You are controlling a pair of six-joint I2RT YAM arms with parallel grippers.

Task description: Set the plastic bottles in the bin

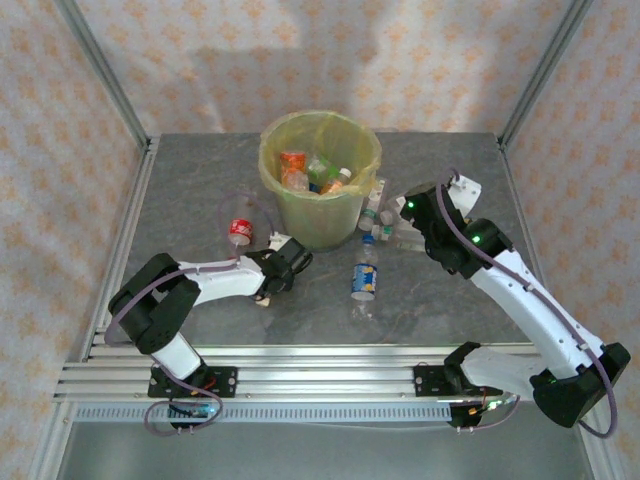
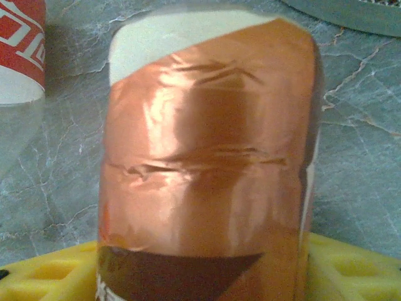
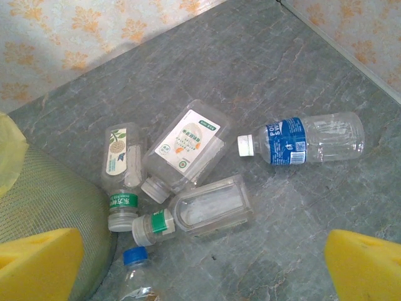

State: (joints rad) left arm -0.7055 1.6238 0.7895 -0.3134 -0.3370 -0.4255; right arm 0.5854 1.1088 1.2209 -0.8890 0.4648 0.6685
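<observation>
Plastic bottles [image 1: 310,172]: several in bin [image 1: 325,215] | cluster [image 3: 188,169] at bin's 3 o'clock, blue-labelled bottle [image 1: 364,278] at 5, red-labelled bottle [image 1: 240,230] at 8 | left gripper [image 1: 292,262] flanks orange-labelled bottle [image 2: 207,157], grip unclear | right gripper [image 3: 200,266] wide open, empty

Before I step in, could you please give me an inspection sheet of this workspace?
Surface: grey marbled tabletop, no spills seen.
Job's things: bin upright at the far middle, with several bottles inside; red-label bottle to its left; blue-label bottle in front; four more bottles lying by its right side.
Clutter: nothing seen.
Grippers: left fingers on either side of an orange-label bottle, grip unclear; right fingers wide open above the four bottles, holding nothing.
Cables: one looped along each arm, no snag seen.
Surroundings: patterned walls, metal frame posts.
</observation>
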